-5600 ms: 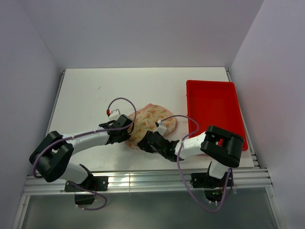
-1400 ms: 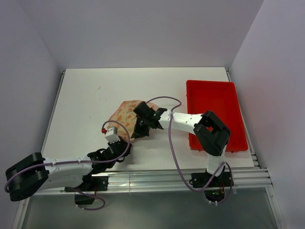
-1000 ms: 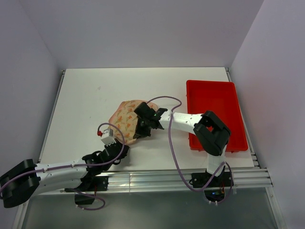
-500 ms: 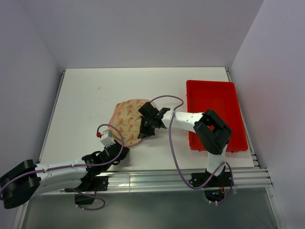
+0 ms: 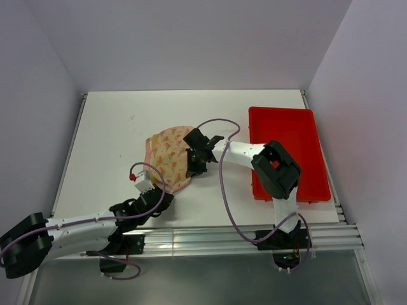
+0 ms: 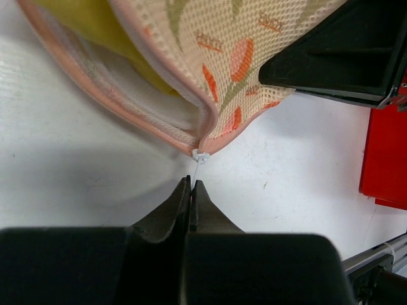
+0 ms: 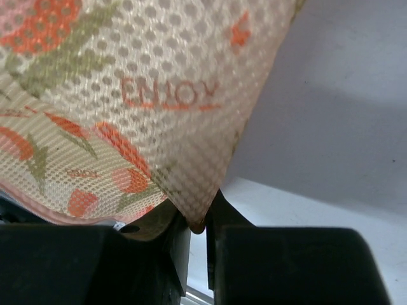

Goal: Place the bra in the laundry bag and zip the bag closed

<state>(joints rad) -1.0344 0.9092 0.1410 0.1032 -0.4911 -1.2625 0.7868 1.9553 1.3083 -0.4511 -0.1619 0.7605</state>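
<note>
The laundry bag, pale pink with orange print, lies unzipped at the table's middle. In the left wrist view its near edge gapes a little, and the mustard-yellow bra shows inside. My left gripper is shut on the thin white pull thread of the zipper slider at the bag's near tip; in the top view it sits just below the bag. My right gripper is shut on the bag's fabric edge, at the bag's right side.
A red plastic tray stands at the right, close behind the right arm's forearm. Grey walls enclose the table on the left, back and right. The metal rail runs along the near edge.
The bag has been turned and shifted up and left across the table. My left arm has drawn back toward the near edge. My right gripper moved slightly up the table with the bag's edge.
</note>
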